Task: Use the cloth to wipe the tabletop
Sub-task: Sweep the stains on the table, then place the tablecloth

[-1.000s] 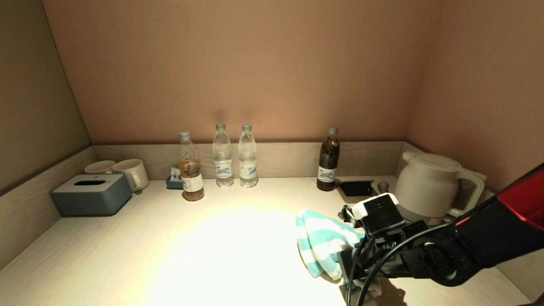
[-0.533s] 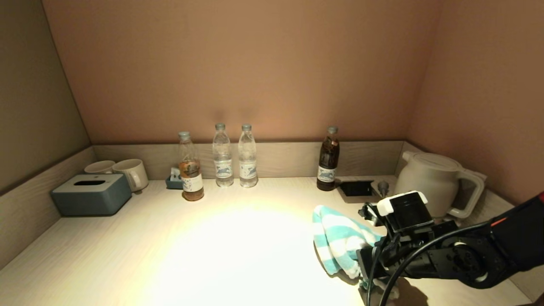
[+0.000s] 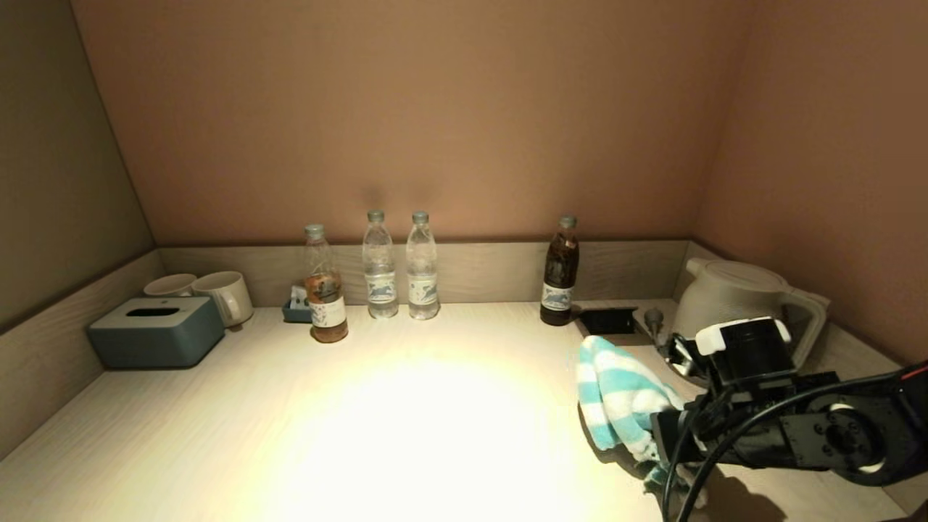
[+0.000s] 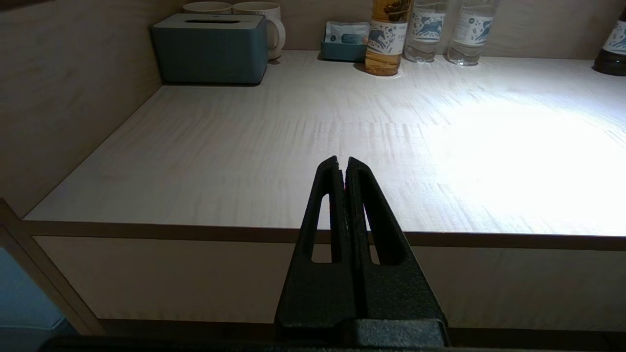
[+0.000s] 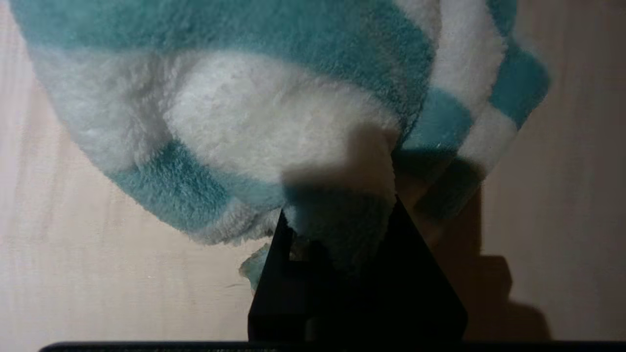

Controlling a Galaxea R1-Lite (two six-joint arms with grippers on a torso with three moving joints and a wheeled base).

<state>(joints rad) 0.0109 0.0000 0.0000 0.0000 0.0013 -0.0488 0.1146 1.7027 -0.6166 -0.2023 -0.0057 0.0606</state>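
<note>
Table (image 3: 217, 435): pale wood-grain top, walled on three sides; a bright patch of light sits in its middle. Along the far edge stand a tissue box (image 3: 156, 331), two mugs (image 3: 225, 293), four bottles (image 3: 395, 267) and, at far right, a kettle (image 3: 739, 304).

Step in hand: lifting the cloth off the table and carrying it to the right, near the front of the kettle. Most of the surface to the left shows no sign either way of having been wiped.

Right hand (image 3: 656, 442): low over the table at near right, closed on one end of the cloth (image 3: 616, 391).

Cloth: teal-and-white striped, fluffy. It bunches out beyond the fingertips to the left and far side of the hand; the wrist view shows its pile loose and uncrushed.

Left hand (image 4: 342, 164): parked off the near edge at left, fingers pressed together, holding nothing.

Next move, as judged: keep lifting the cloth and carry it further right, toward the kettle.
</note>
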